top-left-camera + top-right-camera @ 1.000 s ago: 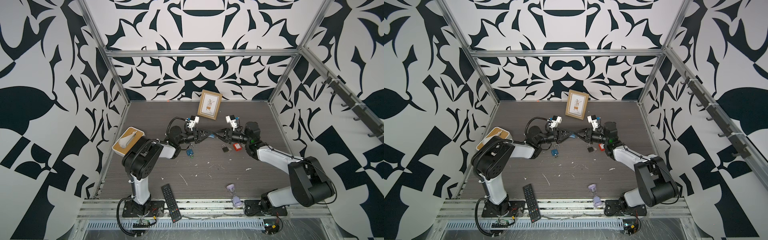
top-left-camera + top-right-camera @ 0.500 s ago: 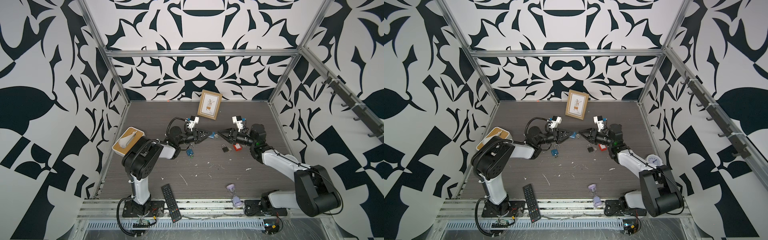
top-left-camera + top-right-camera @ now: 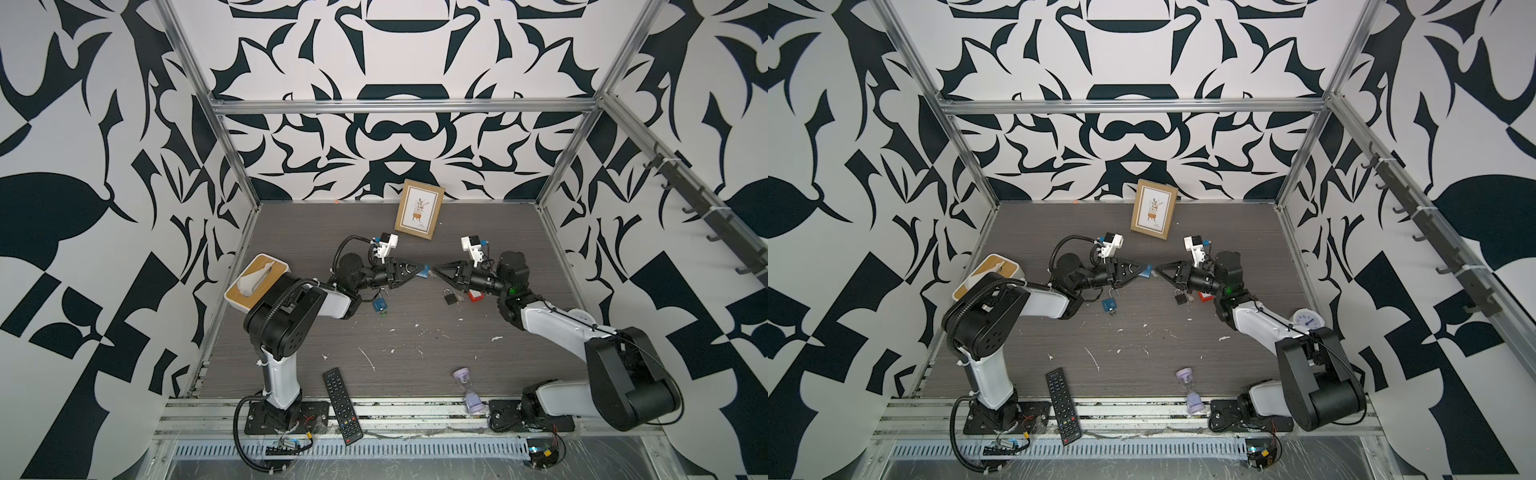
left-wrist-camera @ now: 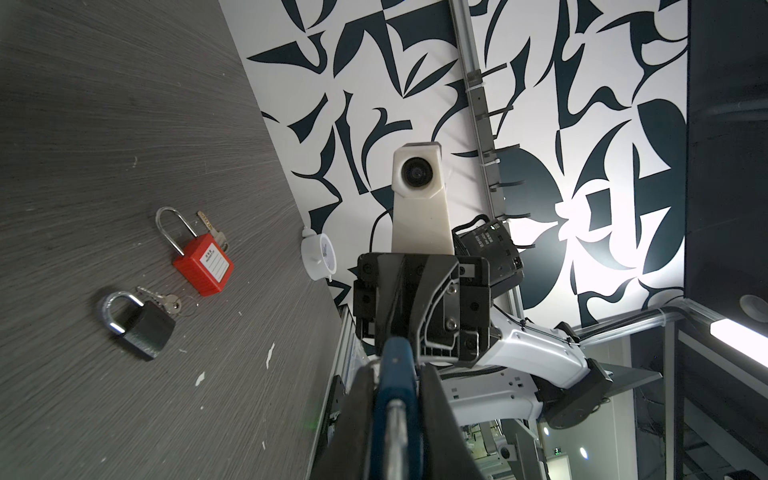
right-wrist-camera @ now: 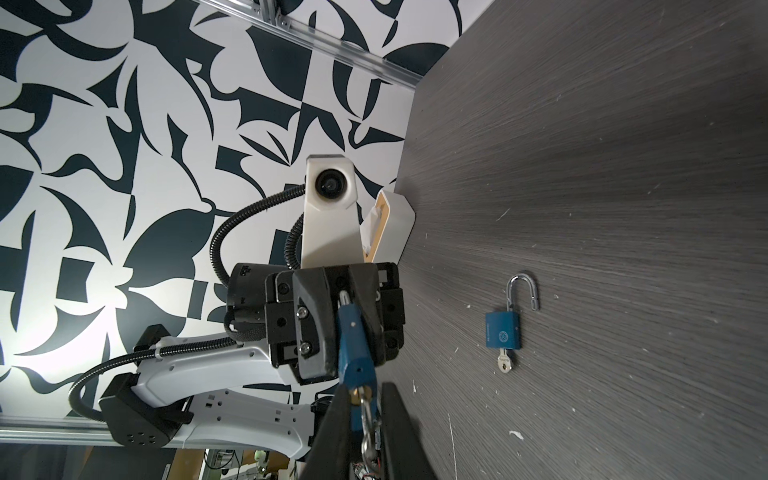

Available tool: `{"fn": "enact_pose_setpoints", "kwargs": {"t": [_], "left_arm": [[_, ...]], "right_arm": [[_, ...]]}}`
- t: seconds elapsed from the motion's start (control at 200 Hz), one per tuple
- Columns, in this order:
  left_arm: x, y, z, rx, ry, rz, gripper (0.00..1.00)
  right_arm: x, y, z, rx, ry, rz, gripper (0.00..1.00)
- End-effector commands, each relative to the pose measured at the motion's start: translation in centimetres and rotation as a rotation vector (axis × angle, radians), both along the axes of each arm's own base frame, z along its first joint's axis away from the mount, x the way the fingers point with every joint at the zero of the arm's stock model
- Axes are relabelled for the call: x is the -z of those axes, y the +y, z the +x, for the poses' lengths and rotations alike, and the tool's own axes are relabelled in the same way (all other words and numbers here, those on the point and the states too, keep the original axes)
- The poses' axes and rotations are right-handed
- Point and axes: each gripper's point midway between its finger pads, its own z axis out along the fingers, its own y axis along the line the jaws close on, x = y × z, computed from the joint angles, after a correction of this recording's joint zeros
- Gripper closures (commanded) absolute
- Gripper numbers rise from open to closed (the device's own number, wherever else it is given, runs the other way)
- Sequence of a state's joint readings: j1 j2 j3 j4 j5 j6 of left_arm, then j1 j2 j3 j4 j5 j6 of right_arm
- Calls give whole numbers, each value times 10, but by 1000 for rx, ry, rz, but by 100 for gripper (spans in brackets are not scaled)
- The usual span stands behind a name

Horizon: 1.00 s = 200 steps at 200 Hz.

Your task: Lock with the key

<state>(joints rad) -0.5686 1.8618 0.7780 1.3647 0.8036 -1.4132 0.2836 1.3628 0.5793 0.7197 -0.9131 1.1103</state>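
At the front edge of the table [image 3: 415,374] lies a remote control [image 3: 341,409], and to the right of it there is a lilac hourglass [image 3: 468,390]; further in, under the left arm, a second blue padlock [image 3: 379,304] lies flat with its shackle swung open and a key in its base; under the right arm a black padlock [image 3: 449,297] with keys and a red padlock [image 3: 475,296] lie just beside each other; at the left wall stands a tissue box [image 3: 257,284]. Above the table the two pincers meet tip to tip; the left gripper [image 3: 417,271] is closed on the body of the blue padlock [image 5: 353,340] and holds it in the air, with the keyhole end towards the right gripper [image 3: 436,272]; in the right wrist view the fingers [image 5: 332,440] of the right gripper stand narrowly apart on both sides of the key [image 5: 367,415] at this end; whether they press it, I cannot tell. Behind them a picture frame [image 3: 419,215] leans on the back wall.
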Motion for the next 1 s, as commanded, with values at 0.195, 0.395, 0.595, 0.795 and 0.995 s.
{"fn": "enact_pose_setpoints", "kwargs": {"t": [0.195,0.395,0.595,0.795,0.995], "left_arm": [[-20,4,-1,-15,-72,-46,100],[-20,4,-1,-14,-72,-46,100],[-21,4,-1,-15,-71,-47,100],[-20,4,0,-14,-69,-47,100],[-18,3,0,-10,-65,-44,100]], "right_arm": [[-13,4,-2,-20,-58,39,84],[-11,4,-3,-20,-54,37,86],[-11,4,-4,-26,-51,41,86],[-4,3,-8,-25,-41,30,87],[-5,4,-7,-19,-46,32,87]]}}
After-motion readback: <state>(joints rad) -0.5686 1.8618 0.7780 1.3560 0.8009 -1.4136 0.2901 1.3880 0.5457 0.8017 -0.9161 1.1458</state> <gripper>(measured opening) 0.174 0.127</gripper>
